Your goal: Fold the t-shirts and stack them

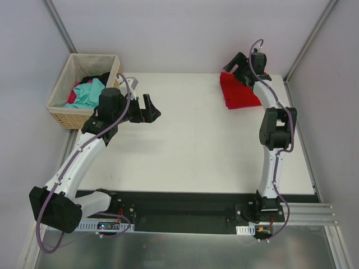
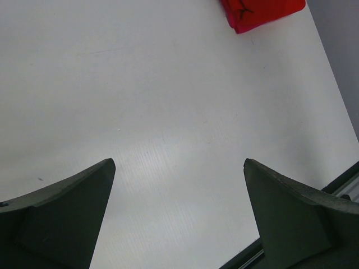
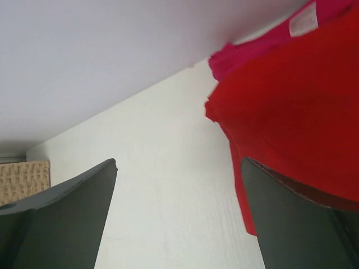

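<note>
A folded bright red t-shirt [image 1: 238, 92] lies at the table's far right, on top of a magenta one whose edge shows in the right wrist view [image 3: 252, 50]. The red shirt also shows in the left wrist view [image 2: 263, 11] and the right wrist view [image 3: 303, 106]. A teal t-shirt [image 1: 90, 92] lies in the basket with magenta and black cloth beside it. My right gripper [image 1: 234, 65] is open and empty, at the red shirt's far left edge. My left gripper [image 1: 148, 109] is open and empty, above bare table just right of the basket.
A woven tan basket [image 1: 64, 115] with beige lining stands off the table's far left corner. Grey walls close in the back and both sides. A black rail [image 1: 185, 204] runs along the near edge by the arm bases.
</note>
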